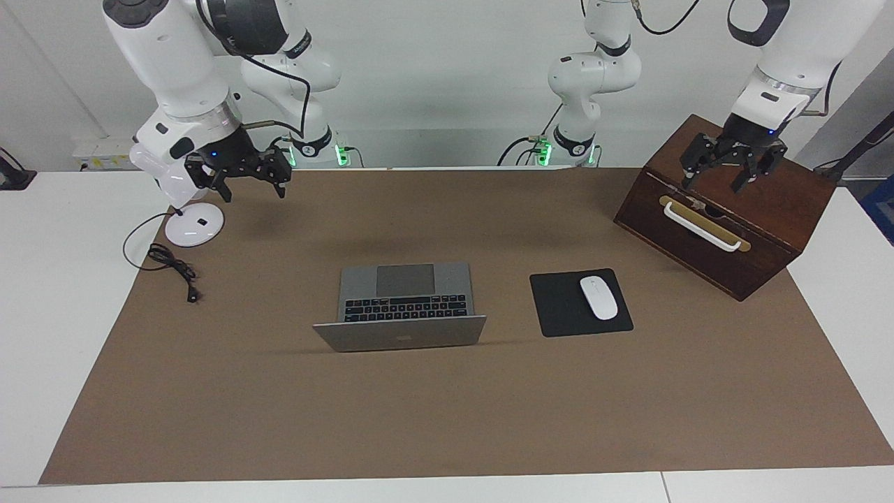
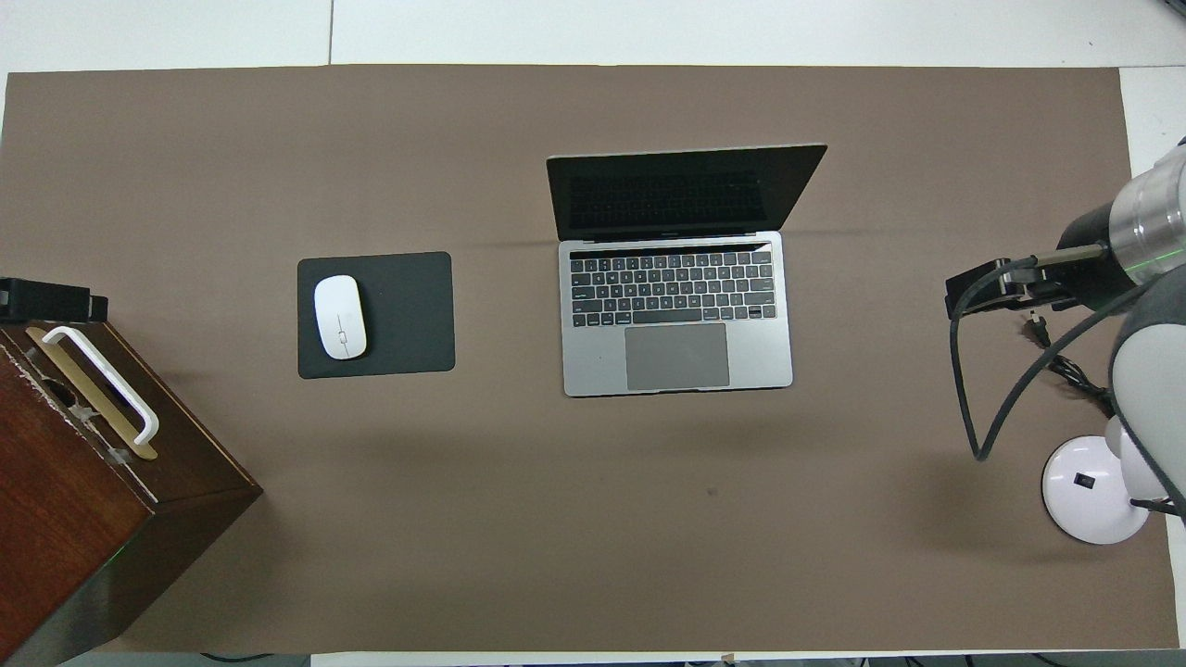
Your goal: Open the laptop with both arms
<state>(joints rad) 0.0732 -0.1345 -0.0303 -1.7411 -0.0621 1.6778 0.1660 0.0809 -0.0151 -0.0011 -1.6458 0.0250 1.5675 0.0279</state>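
Laptop (image 1: 400, 305): sitting open mid-mat in the facing view, lid raised, keys and trackpad showing toward the robots. By my read the opening is already done.
Facing view, right gripper (image 1: 246, 176): hanging over the mat beside the lamp base (image 1: 194, 225), fingers spread apart, holding nothing.
Facing view, left gripper (image 1: 726, 166): hanging over the wooden box (image 1: 726, 209), above its white handle (image 1: 700, 226), fingers apart, empty.
Facing view, risk: both arms are standing well apart from the laptop; a low sweep by the right arm could be catching the lamp cable (image 1: 171, 264), and a drop by the left could be knocking the box.
Overhead view, laptop (image 2: 676, 315): lying beside the mouse pad (image 2: 408, 315), with the mouse (image 2: 340, 317) resting on the pad; dark screen tipped away from the robots.
Overhead view, right gripper (image 2: 987, 289): showing at the mat's edge, near the lamp base (image 2: 1093, 500).
Overhead view, left gripper (image 2: 51, 300): only a dark tip showing at the box (image 2: 93, 482) corner; its jaws I cannot tell from here.
Overhead view, risk: any further push on the lid could be straining the hinge or sliding the laptop along the mat (image 2: 556, 519).
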